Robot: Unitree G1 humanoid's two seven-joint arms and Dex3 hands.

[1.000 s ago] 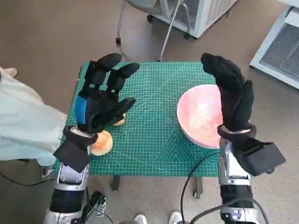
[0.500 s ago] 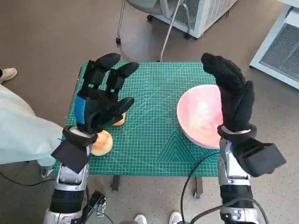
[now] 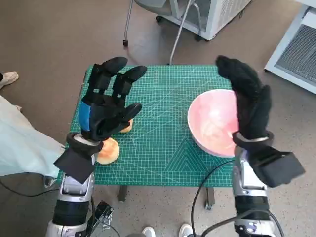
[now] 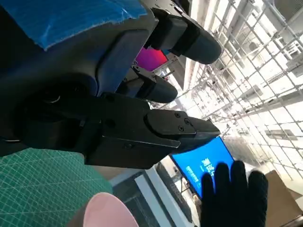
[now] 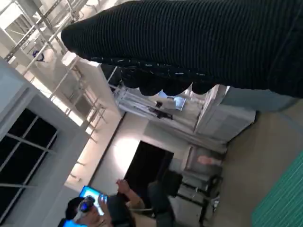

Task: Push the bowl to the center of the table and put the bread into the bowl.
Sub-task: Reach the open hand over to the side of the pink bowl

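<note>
From the head view we see the small desk covered by a green gridded cutting mat (image 3: 163, 128) at the middle of the frame. The round pale pink bowl (image 3: 215, 123) sits on the mat at the right of centre, near the desk's right edge. Two round golden-brown bread rolls lie at the left: one (image 3: 107, 150) by the desk's lower left corner, the other (image 3: 126, 126) just above it, mostly hidden. Our black left hand with blue tape on its back (image 3: 106, 108) is raised over them, fingers (image 3: 118, 64) spread apart and holding nothing. Our right hand in the black knitted glove (image 3: 249, 101) stands upright over the bowl's right rim, fingers straight and empty. A pale garment lies at the left edge.

In the left wrist view the taped hand fills the upper left, fingers (image 4: 189, 40) apart; the bowl's pink rim (image 4: 106, 213) shows at bottom centre, the gloved hand (image 4: 234, 198) at lower right.

In the right wrist view the glove (image 5: 189, 42) bands the top; a seated person (image 5: 102, 208) is at lower left.
</note>
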